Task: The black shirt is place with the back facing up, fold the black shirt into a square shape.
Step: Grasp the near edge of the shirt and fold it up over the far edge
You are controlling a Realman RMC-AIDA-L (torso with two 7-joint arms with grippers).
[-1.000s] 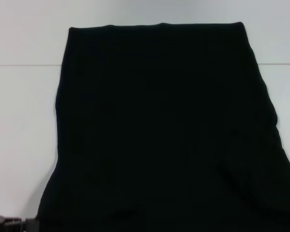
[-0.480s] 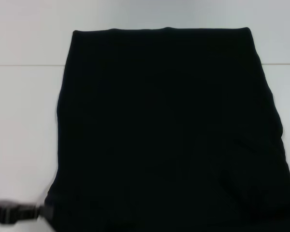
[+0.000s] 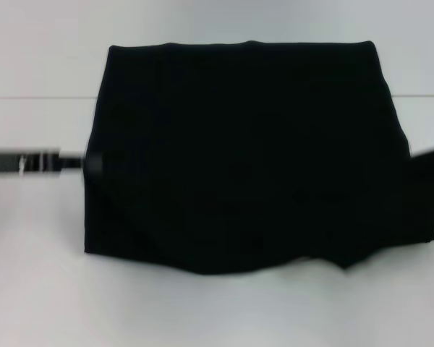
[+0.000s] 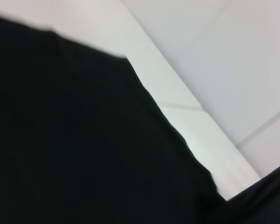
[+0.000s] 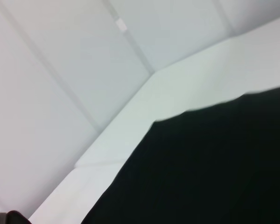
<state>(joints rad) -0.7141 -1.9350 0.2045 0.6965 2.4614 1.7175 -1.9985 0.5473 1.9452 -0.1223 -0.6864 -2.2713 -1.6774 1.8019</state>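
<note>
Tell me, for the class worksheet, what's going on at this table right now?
A two-armed robot is folding a black shirt on a white table. The near part of the shirt is lifted and doubled toward the far part, leaving an uneven near edge with bare table in front. The left gripper is at the shirt's left edge and the right gripper at its right edge, both mid-height. The shape is roughly rectangular, not yet a tidy square.

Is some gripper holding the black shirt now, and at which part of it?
Yes. The left gripper meets the black shirt at its left edge, the right gripper at its right edge; both are closed on it.
</note>
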